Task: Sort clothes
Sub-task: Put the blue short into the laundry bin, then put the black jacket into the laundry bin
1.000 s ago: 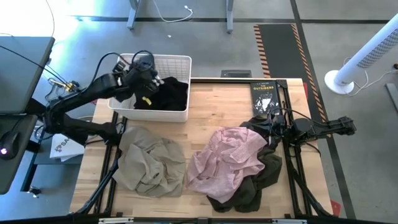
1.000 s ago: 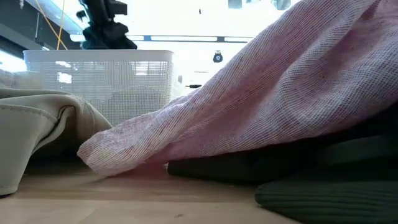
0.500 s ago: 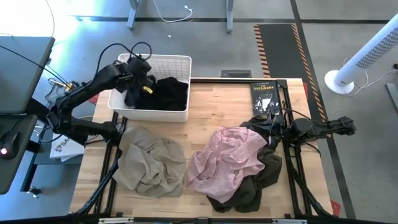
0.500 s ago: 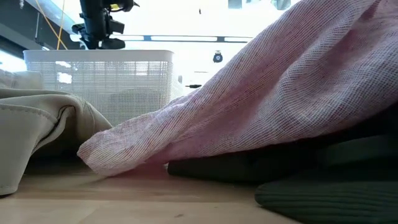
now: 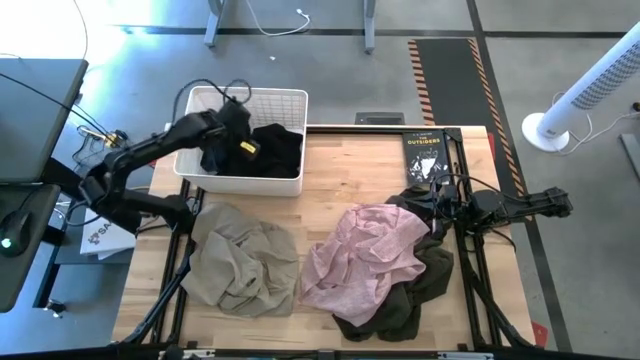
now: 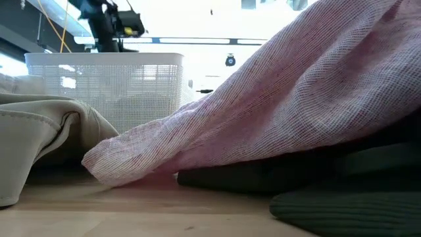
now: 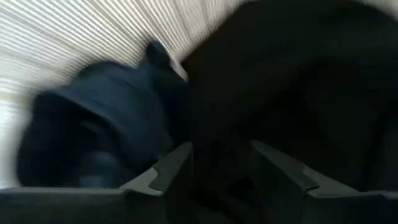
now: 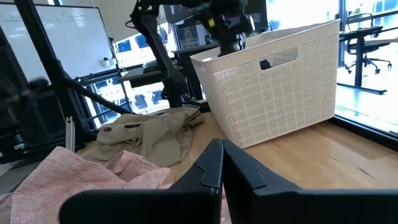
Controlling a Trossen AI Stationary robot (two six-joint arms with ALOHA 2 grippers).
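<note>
Table's pink garment (image 5: 365,258) (long axis diagonal)

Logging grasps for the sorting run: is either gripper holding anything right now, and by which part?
Nothing is held. The left gripper hangs open over the black garment in the basket; the right gripper is shut on nothing beside the pink garment.

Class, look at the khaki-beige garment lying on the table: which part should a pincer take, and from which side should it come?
Take the khaki-beige garment at a raised fold near its middle, coming straight down from above. It lies crumpled and fairly flat on the table, so its ridges likely give the fingers something to close on. The left pincer, over the basket, is the nearer one.
</note>
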